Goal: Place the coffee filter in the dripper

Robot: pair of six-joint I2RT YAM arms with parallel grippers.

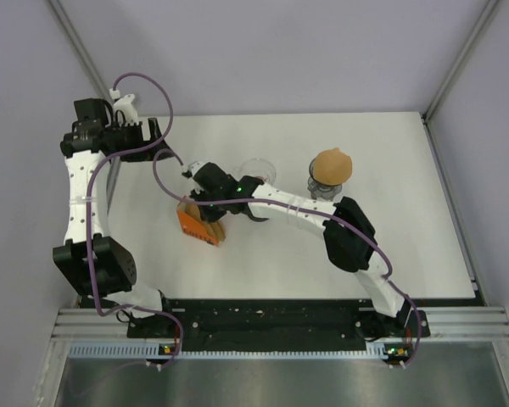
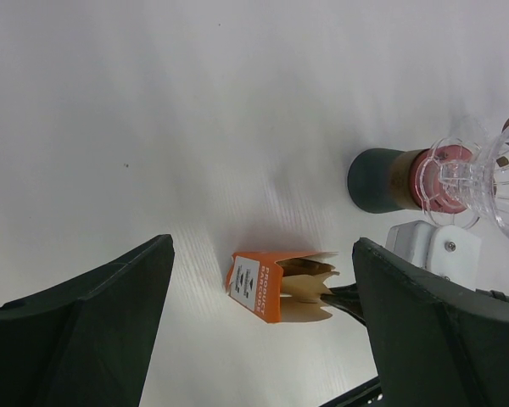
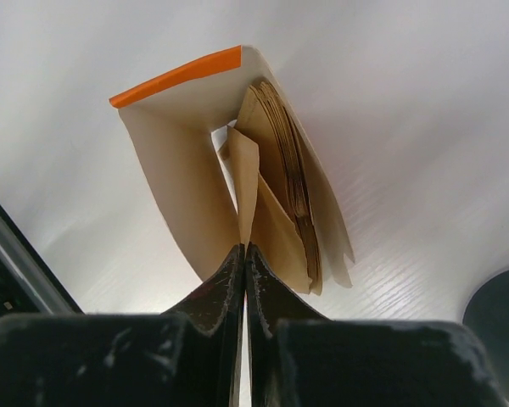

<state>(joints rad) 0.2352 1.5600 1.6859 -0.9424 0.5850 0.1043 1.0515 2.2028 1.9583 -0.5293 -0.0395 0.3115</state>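
Right gripper [image 3: 243, 249] pinched shut on one coffee filter [image 3: 247, 178] | filter stack [image 3: 290, 174] stands in orange box [image 3: 176, 76] | clear dripper [image 2: 492, 182] nearby | left gripper [image 2: 261, 244] spread open, empty

My left claw [image 2: 263, 246] has its two dark fingers [image 2: 76, 331] spread wide and gripping nothing. Between them in view, an orange cardboard box [image 2: 256, 288] stands upright on the white counter [image 2: 195, 110], open end up. The right claw [image 2: 335, 295] meets the edge of a tan paper coffee filter [image 2: 304, 305] poking from that box. Further right, a clear ribbed plastic dripper [image 2: 502, 182] overlaps a dark grey cylinder with a brown band [image 2: 382, 180].
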